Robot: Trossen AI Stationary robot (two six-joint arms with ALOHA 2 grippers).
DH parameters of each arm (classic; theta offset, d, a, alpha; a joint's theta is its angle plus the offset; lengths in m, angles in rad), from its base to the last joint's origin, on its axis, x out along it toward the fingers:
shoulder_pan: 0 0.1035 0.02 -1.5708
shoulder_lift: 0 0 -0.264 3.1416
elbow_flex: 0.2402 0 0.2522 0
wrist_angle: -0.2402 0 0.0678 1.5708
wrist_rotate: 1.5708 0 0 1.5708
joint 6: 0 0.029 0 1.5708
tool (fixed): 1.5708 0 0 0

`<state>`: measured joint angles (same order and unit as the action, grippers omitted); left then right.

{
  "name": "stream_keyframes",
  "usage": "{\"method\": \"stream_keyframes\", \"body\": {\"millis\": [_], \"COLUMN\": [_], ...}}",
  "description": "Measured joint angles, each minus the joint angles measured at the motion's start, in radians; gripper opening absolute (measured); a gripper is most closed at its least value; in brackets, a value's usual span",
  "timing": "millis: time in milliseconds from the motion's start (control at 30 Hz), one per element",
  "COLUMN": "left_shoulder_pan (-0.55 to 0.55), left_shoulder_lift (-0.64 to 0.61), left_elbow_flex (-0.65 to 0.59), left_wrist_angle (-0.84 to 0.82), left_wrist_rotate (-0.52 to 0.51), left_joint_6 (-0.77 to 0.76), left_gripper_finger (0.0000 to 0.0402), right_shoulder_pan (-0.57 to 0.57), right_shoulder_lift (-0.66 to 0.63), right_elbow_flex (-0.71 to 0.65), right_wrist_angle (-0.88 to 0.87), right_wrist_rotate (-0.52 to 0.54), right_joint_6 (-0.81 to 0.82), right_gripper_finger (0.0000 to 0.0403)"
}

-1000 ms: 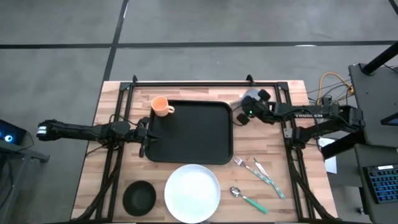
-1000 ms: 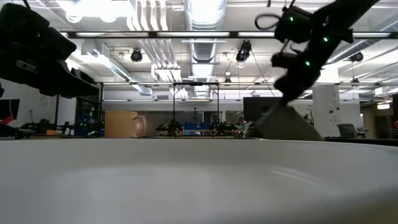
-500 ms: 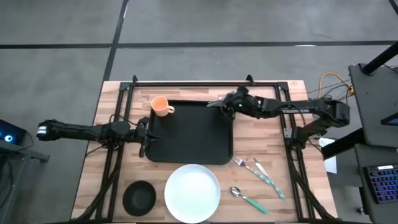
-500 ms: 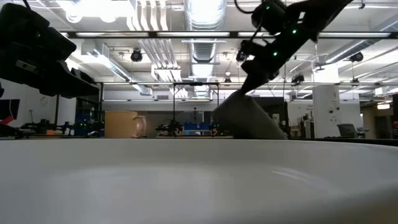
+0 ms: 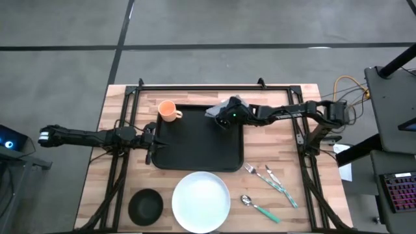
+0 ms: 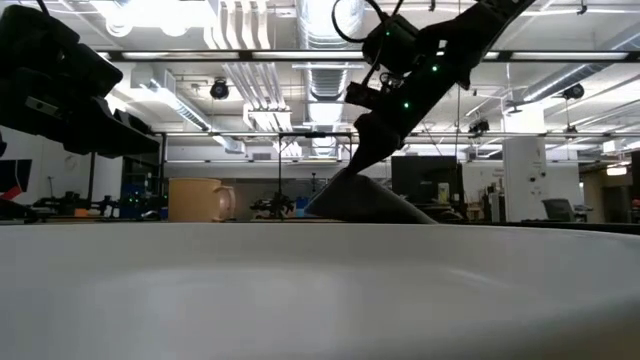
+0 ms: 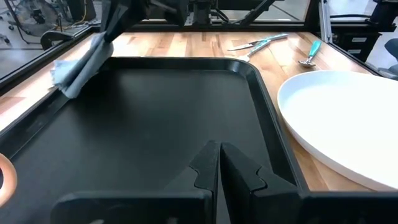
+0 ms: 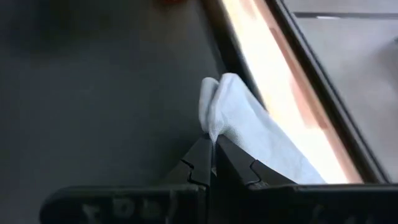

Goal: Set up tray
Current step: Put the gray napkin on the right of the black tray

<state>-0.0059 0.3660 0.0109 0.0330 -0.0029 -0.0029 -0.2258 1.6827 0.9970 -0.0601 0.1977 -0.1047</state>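
Observation:
The black tray (image 5: 195, 146) lies mid-table. My right gripper (image 5: 221, 115) hangs over the tray's far edge, shut on a pale grey-blue cloth (image 5: 227, 104), which also shows in the left wrist view (image 7: 79, 65) and the low view (image 6: 365, 200). My left gripper (image 5: 151, 140) waits shut at the tray's left rim, its fingers (image 7: 219, 168) well above the tray floor, holding nothing. In the tray's far left corner stands an orange cup (image 5: 169, 111). My right gripper (image 8: 212, 149) pinches a folded end of the cloth (image 8: 214, 127) between its two fingertips, slanting down from the table's right side. The cloth hangs slack below the fingers, and its lower end (image 7: 62, 78) reaches the tray's far rim; whether it rests there I cannot tell.
A white plate (image 5: 201, 201) and a small black bowl (image 5: 145, 206) sit near the table's front edge. A fork and knife (image 5: 270, 177) and a spoon (image 5: 258, 206) lie on the bare wood right of the plate. A black frame (image 5: 195, 85) rims the table.
My right gripper has gone toward the table's left edge, from beyond the tray's far right corner to over its far edge, tipping farther down as it went. The cloth has travelled with it, hanging below the shut fingers.

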Motion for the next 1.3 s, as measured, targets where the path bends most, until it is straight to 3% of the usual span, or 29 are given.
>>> {"method": "stream_keyframes", "body": {"millis": [267,700,1300], "left_shoulder_pan": [0.000,0.000,0.000], "left_shoulder_lift": [0.000,0.000,0.000], "left_elbow_flex": [0.000,0.000,0.000], "left_wrist_angle": [0.000,0.000,0.000], "left_wrist_rotate": [0.000,0.000,0.000], "left_joint_6": [0.000,0.000,0.000], "left_gripper_finger": [0.0000,0.0000,0.0000], "right_shoulder_pan": [0.033,0.038,0.038], "right_shoulder_lift": [-0.038,-0.038,-0.039], "right_elbow_flex": [-0.030,-0.103,-0.117], "right_wrist_angle": [-0.004,-0.003,-0.004], "right_wrist_rotate": [-0.096,-0.108,-0.336], "right_joint_6": [-0.008,-0.038,-0.060], "right_gripper_finger": [0.0008,0.0008,0.0008]}}
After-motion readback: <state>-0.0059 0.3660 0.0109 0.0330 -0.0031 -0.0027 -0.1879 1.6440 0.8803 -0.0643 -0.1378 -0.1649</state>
